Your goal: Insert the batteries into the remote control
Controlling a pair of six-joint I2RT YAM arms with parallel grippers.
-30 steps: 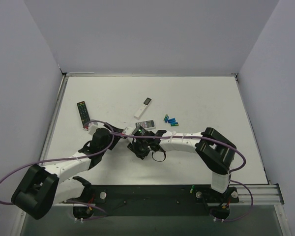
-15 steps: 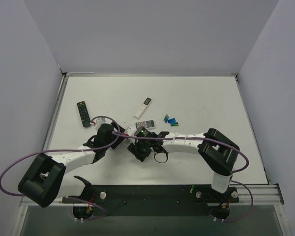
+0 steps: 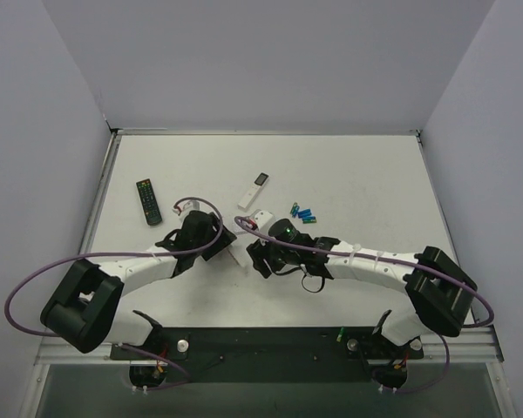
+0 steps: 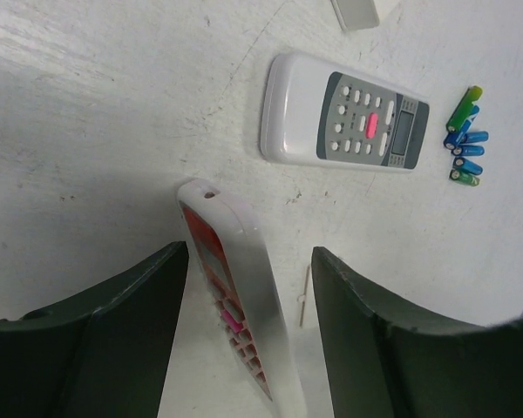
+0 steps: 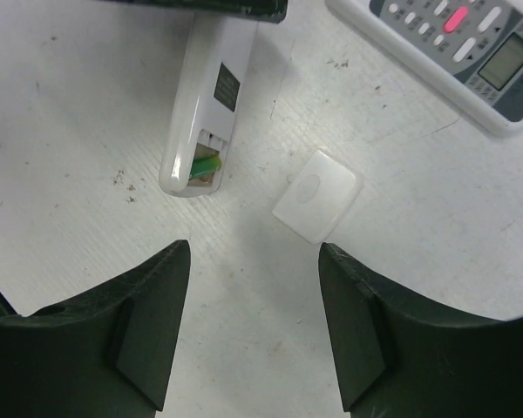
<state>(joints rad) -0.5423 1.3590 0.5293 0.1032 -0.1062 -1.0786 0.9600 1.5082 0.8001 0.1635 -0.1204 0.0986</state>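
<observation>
The remote control (image 4: 235,296) stands tilted on its long edge between my left gripper's (image 4: 248,252) open fingers, red button face toward the left finger, with gaps on both sides. In the top view it is a thin sliver (image 3: 236,256) by the left gripper (image 3: 228,252). Its white back (image 5: 211,96) shows an open battery bay with a green battery (image 5: 205,165) inside. The loose white bay cover (image 5: 314,193) lies beside it. My right gripper (image 5: 253,261) (image 3: 260,259) is open and empty just short of them. Several blue and green batteries (image 3: 303,213) (image 4: 464,139) lie clustered.
A white remote with a grey screen (image 4: 344,113) (image 5: 453,43) (image 3: 261,216) lies between the red remote and the batteries. A slim white remote (image 3: 254,188) lies farther back and a long black remote (image 3: 148,200) at the left. Purple cables loop over both arms.
The right arm has drawn back, its elbow swung to the right, and its gripper now sits open beside the remote. The left gripper has moved right around the remote.
</observation>
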